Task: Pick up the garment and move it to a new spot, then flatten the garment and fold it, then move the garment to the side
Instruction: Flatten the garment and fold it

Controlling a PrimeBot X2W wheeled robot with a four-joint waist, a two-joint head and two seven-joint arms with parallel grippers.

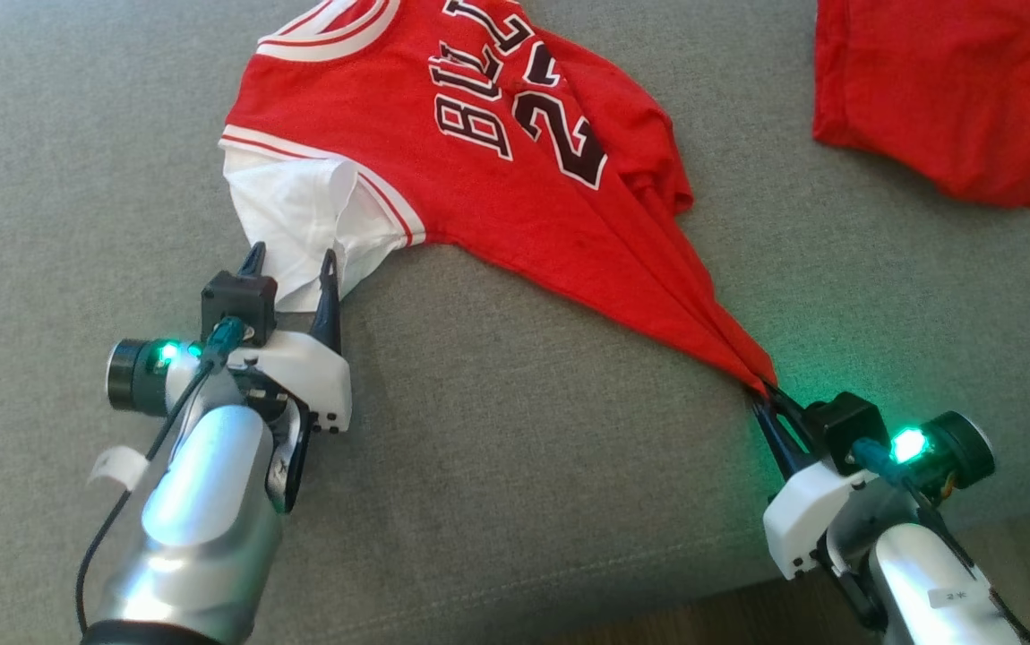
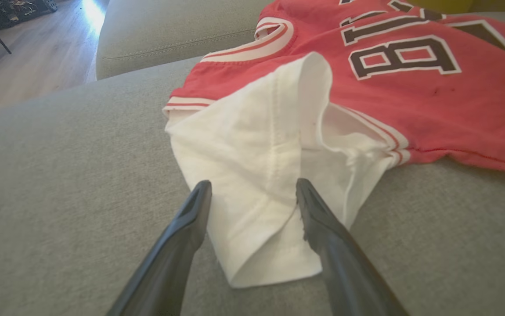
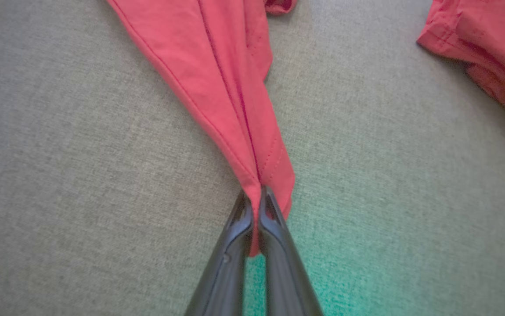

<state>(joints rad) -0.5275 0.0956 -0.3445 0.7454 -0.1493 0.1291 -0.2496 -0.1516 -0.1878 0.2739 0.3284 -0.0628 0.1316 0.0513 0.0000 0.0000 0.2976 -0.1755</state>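
Observation:
The garment (image 1: 497, 170) is a red jersey with dark lettering and a white sleeve (image 2: 257, 175), lying on the grey cushion (image 1: 497, 466). My right gripper (image 1: 761, 387) is shut on the garment's red hem corner (image 3: 252, 175), which is drawn out into a taut point toward the lower right. My left gripper (image 1: 291, 262) stands open at the white sleeve's end. Its two fingers (image 2: 322, 224) straddle the sleeve's lower end, the cloth lying slack between them.
A second red cloth (image 1: 936, 90) lies folded at the far right of the cushion. The cushion's front edge (image 1: 658, 591) runs near my right arm, with wood floor (image 1: 1017, 555) beyond. In the left wrist view another cushion (image 2: 169, 30) and floor (image 2: 28, 57) lie behind.

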